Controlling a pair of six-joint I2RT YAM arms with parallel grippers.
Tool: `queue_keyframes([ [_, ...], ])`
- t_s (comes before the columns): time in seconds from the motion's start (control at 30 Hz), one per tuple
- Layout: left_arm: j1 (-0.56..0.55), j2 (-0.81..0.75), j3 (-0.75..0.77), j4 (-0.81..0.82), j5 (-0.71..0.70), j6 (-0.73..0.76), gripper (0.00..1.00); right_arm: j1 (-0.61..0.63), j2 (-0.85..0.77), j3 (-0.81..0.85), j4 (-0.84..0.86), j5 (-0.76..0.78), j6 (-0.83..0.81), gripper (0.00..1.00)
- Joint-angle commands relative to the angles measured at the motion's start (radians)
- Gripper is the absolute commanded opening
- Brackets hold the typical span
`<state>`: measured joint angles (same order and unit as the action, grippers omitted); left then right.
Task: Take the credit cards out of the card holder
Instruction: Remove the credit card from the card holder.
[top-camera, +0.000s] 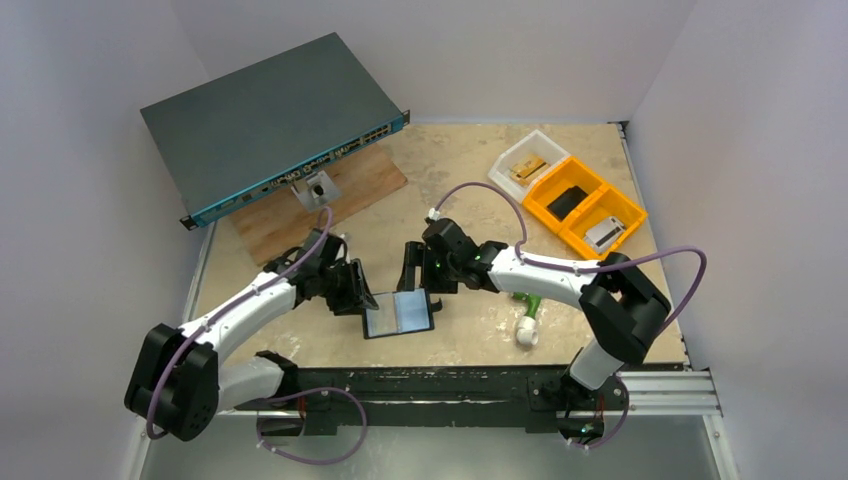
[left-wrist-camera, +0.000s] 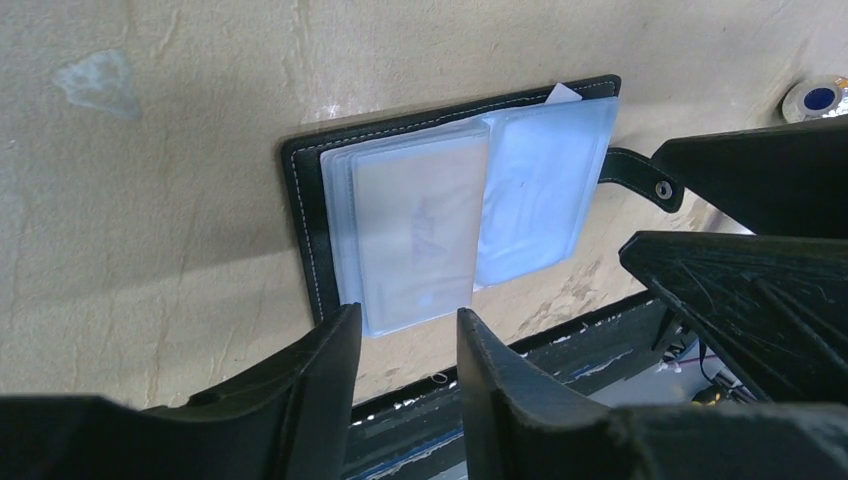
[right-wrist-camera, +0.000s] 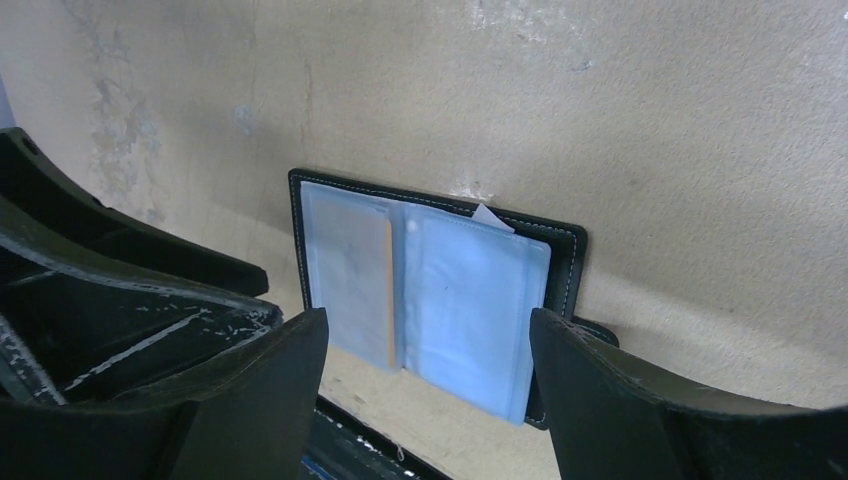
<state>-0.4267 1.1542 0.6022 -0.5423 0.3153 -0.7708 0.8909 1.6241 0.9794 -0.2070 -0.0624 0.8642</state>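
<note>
Credit cards (left-wrist-camera: 415, 235) sit sleeved in the open card holder (top-camera: 398, 313) on the desk (top-camera: 470, 205) between the left end effector (left-wrist-camera: 408, 322) and right end effector (right-wrist-camera: 428, 330) (both parted, empty), so a pull may drag the unpinned holder.

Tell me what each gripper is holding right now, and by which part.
Nothing is held. The left gripper and right gripper are both open near the card holder, which lies open on the table.

No legible text; faint unreadable mark on credit cards (left-wrist-camera: 418, 225).
</note>
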Motion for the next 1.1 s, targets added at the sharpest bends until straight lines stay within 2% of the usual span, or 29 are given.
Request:
queue_keyframes([
  [0.0,-0.016,0.033,-0.001,0.07,0.028,-0.013,0.36,0.004,-0.003,0.027,0.042,-0.012,0.003,0.73],
  [0.13,-0.028,0.076,-0.002,0.084,0.017,-0.016,0.26,0.003,0.006,0.026,0.044,-0.024,0.004,0.73],
  [0.27,-0.037,0.108,-0.018,0.091,-0.014,-0.038,0.09,0.005,0.012,0.026,0.048,-0.036,0.004,0.72],
  [0.4,-0.045,0.113,-0.04,0.094,-0.058,-0.062,0.01,0.006,0.025,0.03,0.05,-0.048,0.001,0.69],
  [0.87,-0.083,0.179,-0.036,0.143,-0.076,-0.073,0.0,0.026,0.07,0.052,0.049,-0.067,-0.005,0.65],
  [1.07,-0.096,0.207,-0.026,0.156,-0.073,-0.088,0.0,0.036,0.094,0.067,0.04,-0.078,-0.013,0.57],
])
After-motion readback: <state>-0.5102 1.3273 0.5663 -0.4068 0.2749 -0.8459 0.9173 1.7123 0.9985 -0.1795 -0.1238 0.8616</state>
